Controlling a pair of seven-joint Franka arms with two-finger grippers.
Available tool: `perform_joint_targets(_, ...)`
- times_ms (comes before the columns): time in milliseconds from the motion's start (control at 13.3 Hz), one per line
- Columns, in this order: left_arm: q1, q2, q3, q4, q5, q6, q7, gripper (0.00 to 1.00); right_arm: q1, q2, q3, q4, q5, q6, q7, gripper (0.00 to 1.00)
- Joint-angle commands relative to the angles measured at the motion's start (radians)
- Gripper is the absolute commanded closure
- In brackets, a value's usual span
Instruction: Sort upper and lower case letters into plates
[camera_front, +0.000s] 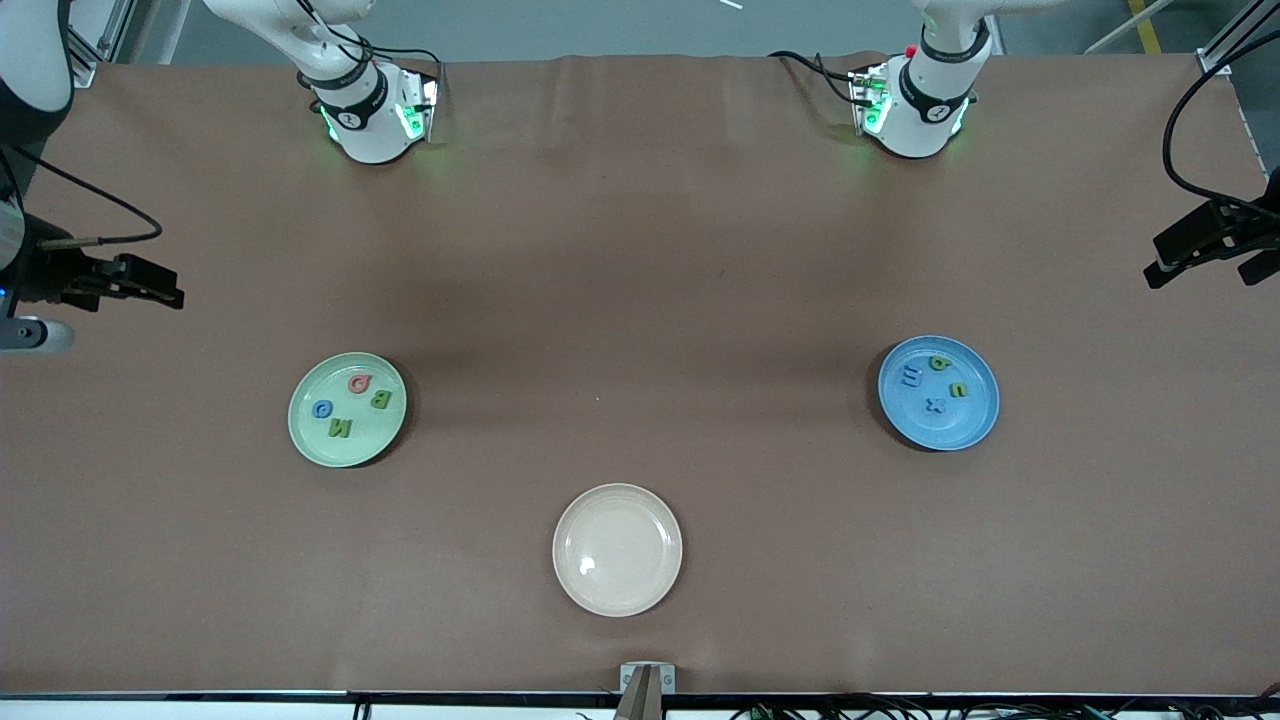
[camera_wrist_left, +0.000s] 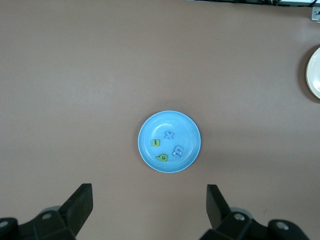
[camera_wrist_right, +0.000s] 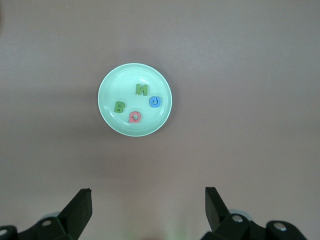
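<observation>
The table is bare and brown. The mint green plate (camera_front: 305, 435) with four letters lies toward the right arm's end, the blue plate (camera_front: 975, 420) with four toward the left arm's; a cream plate (camera_front: 617, 590) sits nearer the camera, between them. The left gripper (camera_wrist_left: 150, 210) and right gripper (camera_wrist_right: 148, 210) hang high over their plates, fingers wide and holding nothing.

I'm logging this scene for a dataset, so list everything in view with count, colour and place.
mint green plate: one, toward the right arm's end, holding four letters: red, blue, two green.
blue plate: one, toward the left arm's end, holding four letters: two green, two blue.
cream plate: one, empty, nearest the front camera, midway.
table: one, brown.
left pincer: open, over the table by the blue plate.
right pincer: open, over the table by the mint green plate.
</observation>
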Motion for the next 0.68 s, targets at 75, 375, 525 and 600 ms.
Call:
perform_joint_targets(75, -0.022, 0.001, 0.014, 0.009, -0.007, -0.015, -0.002, 0.0, -0.007, -0.113, 0.004, -0.107, 0.018, 0.015, 0.001, 0.0)
perform_joint_targets(375, -0.068, -0.002, 0.049, 0.011, -0.007, -0.016, -0.004, 0.0, -0.004, -0.138, 0.005, -0.116, 0.018, 0.017, 0.001, 0.0)
perform_joint_targets(525, -0.107, -0.003, 0.091, 0.011, -0.007, -0.016, -0.002, 0.0, -0.003, -0.15, 0.005, -0.116, 0.018, 0.014, 0.001, 0.0)
perform_joint_targets(600, -0.102, -0.003, 0.091, 0.011, -0.007, -0.016, -0.002, 0.0, -0.004, -0.153, 0.005, -0.116, 0.018, 0.006, 0.001, 0.0)
